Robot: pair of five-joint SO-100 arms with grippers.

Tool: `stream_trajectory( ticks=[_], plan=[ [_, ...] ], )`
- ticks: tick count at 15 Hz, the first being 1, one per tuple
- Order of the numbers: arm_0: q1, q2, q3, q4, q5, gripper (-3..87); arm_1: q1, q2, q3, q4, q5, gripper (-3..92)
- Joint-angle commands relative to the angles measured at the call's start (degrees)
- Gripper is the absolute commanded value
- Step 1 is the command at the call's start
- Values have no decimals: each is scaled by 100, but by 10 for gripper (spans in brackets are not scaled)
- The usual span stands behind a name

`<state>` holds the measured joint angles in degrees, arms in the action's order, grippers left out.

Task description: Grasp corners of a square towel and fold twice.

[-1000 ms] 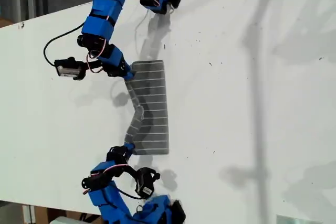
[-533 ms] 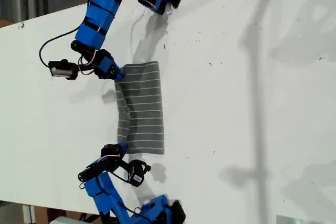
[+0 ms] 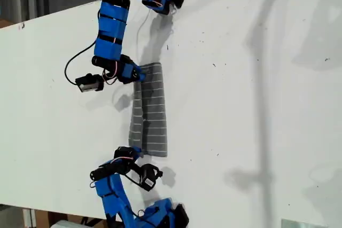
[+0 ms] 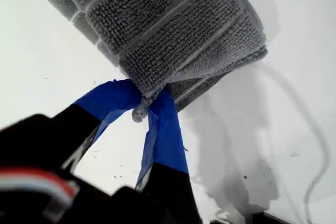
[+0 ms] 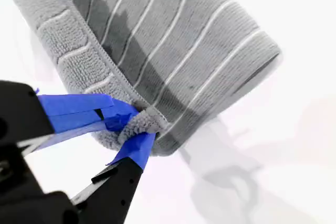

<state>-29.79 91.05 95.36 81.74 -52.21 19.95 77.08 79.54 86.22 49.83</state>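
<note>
Gripper status: my first gripper [image 4: 144, 103] is clamped on one hemmed corner [image 4: 139, 113] of the towel [image 4: 173, 24]. My second gripper [image 5: 134, 127] is pinched on another corner [image 5: 146, 121]. You see the towel [image 3: 149, 110] left of centre in the exterior view, lying as a narrow upright strip on the white table [image 3: 240, 105], with an arm at each end of the strip's left edge. Both wrist views show stacked layers, so judge the first fold as done. The second fold appears unfinished, since both corners are gripped. What remains is to lay the corners down, release them and withdraw.
</note>
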Motion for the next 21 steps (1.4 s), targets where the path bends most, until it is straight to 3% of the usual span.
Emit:
stream_trajectory(
  ticks=[1,5,9,10,11,12,14,18,21],
  plan=[
    [527,563,211,158,-387,-4,-404,606,0,158,211,-1],
    [1318,360,202,-62,-940,-4,-624,571,378,141,475,-1],
    [1459,70,185,-431,-1178,-4,-606,457,563,-70,527,0],
    [1468,18,167,-422,-1230,-4,-624,439,563,-70,527,119],
    [1468,-9,149,-343,-1257,26,-650,448,563,-62,527,164],
    [1485,-9,97,-246,-1222,118,-677,475,563,-53,527,220],
    [1538,44,-158,44,-1230,212,-686,580,554,0,527,250],
    [1617,378,-1336,1248,-1099,221,-483,993,571,299,466,289],
    [958,1222,-1090,1441,-721,220,-132,1310,510,598,246,291]
  ],
)
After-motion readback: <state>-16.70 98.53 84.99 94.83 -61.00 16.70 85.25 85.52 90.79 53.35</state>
